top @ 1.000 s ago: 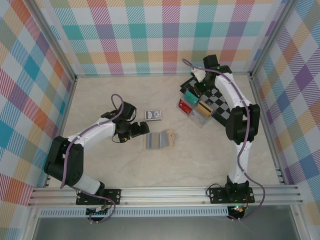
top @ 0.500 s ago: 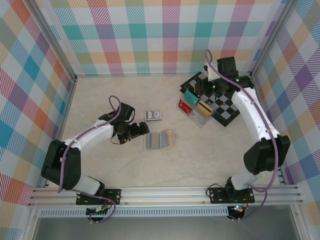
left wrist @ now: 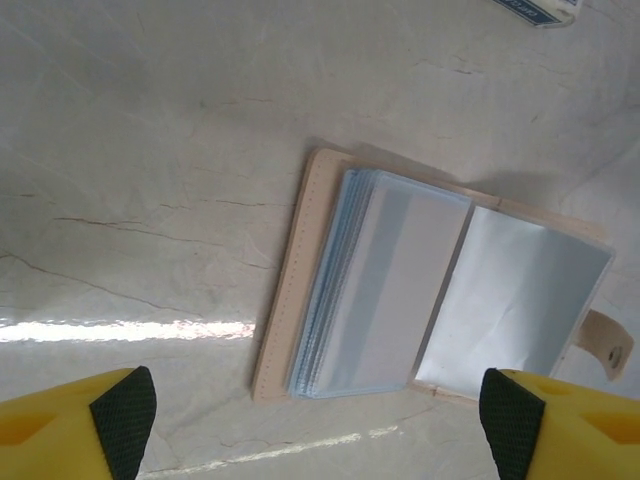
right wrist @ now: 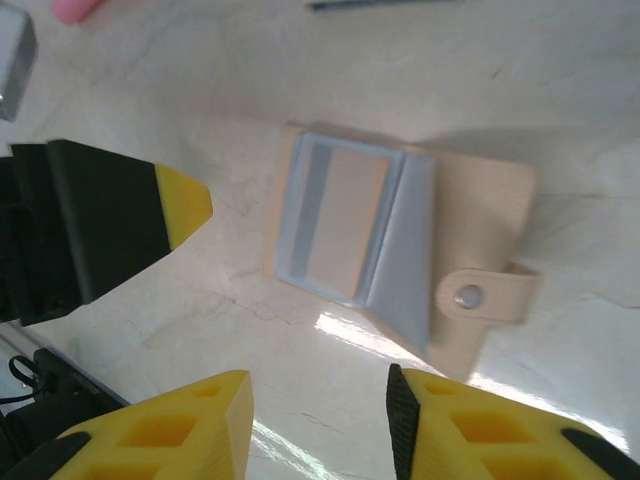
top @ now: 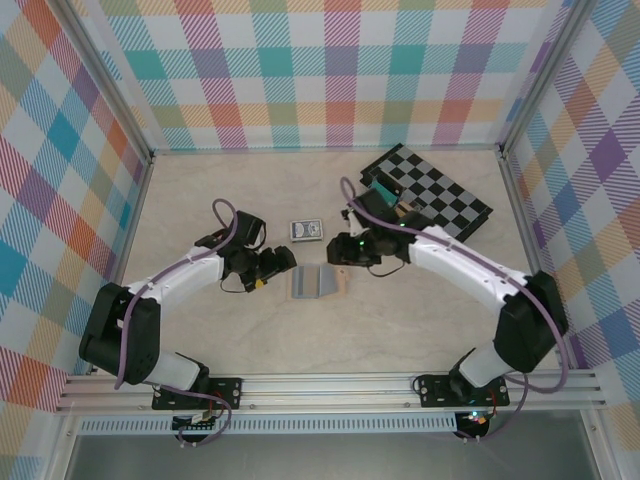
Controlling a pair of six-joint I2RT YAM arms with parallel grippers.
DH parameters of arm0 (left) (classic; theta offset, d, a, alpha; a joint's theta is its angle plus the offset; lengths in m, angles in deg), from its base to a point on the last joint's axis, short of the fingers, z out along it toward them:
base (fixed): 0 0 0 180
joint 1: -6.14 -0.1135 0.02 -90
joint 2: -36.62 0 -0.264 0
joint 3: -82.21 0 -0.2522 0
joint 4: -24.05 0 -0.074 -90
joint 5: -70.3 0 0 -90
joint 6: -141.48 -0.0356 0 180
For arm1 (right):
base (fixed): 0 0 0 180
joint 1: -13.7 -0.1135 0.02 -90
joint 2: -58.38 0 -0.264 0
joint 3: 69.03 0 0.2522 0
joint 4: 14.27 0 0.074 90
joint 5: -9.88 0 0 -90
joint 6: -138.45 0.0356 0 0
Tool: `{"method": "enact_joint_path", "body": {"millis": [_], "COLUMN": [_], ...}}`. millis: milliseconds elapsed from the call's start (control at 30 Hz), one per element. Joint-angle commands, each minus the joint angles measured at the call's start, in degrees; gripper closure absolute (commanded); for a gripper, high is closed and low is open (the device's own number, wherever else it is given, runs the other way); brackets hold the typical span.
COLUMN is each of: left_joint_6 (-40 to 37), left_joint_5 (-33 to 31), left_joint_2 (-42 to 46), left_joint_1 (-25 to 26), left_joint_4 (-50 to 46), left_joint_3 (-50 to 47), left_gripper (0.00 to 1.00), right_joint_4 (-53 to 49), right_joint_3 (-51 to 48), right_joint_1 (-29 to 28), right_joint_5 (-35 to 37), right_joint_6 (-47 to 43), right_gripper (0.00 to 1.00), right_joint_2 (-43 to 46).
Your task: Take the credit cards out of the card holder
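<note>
Pastel plaid walls (top: 300, 70) enclose a pale marble-look worktop (top: 200, 220), where two robot arms meet over the card holder (top: 318, 281). It lies open and flat near the centre, with its tan cover underneath and its blue-grey sleeves facing up.

The left gripper (top: 290, 258) sits just left of the holder, its jaws released and spread wide with nothing between them. In the left wrist view its yellow-tipped fingers (left wrist: 110, 420) frame the open holder (left wrist: 440, 300).

The right gripper (top: 342, 258) hangs at the holder's right end, by the snap tab (top: 343, 270). Its jaws are also parted and grasp nothing. From the right wrist, the holder (right wrist: 400, 250) lies just beyond the yellow fingers (right wrist: 190, 420), apart from them. A pale tan panel (right wrist: 345, 225) shows in its top sleeve; whether that is a card cannot be told.

A dark blue playing-card pack (top: 307, 231) lies just beyond the holder. A checkerboard (top: 440, 200) lies at the far right, with a clear rack of coloured cards (top: 382, 188) at its left edge.
</note>
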Motion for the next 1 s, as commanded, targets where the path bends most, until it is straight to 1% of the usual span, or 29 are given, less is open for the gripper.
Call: {"method": "enact_joint_path", "body": {"millis": [0,67,200,333,500,633,767,833,967], "left_joint_6": [0.8,0.6,0.7,1.5,1.8,1.8,2.0,1.8,1.8], "left_joint_5": [1.8,2.0,1.7,-0.6,0.3,2.0,5.4,7.3,11.0], "left_joint_2": [-0.5,-0.7,-1.2,-1.2,-1.8,-2.2,-2.9,-3.5,-5.0], "left_joint_1": [-0.5,-0.5,-0.5,-0.6,-0.7,-0.7,-0.7,-0.7,-0.7], "left_joint_4": [1.6,1.5,0.9,-0.4,0.4,1.7,3.8,4.9,7.2], "left_joint_3": [-0.5,-0.4,-0.2,-0.3,-0.4,-0.5,-0.8,-0.9,-1.2], "left_gripper": [0.16,0.18,0.23,0.27,0.31,0.38,0.45,0.46,0.49], "right_joint_4": [4.7,6.1,4.1,1.8,-1.3,-2.6,-3.4,-3.7,-4.3], "right_joint_3": [0.1,1.7,6.4,8.2,9.6,10.4,10.4,10.4,10.2], "right_joint_1": [-1.3,-2.4,-4.2,-4.6,-4.7,-4.9,-5.0,-5.1,-5.0], "right_joint_5": [-2.0,-3.7,-2.8,1.0,6.0,7.7,8.5,8.4,9.4], "right_joint_6": [4.9,4.7,4.2,4.4,4.2,4.0,3.8,3.5,3.7], "right_gripper": [0.61,0.62,0.63,0.57,0.52,0.51,0.51,0.52,0.58], "right_joint_2": [-5.8,-9.9,-17.1,-21.2,-24.2,-26.3,-28.2,-29.0,-30.2]}}
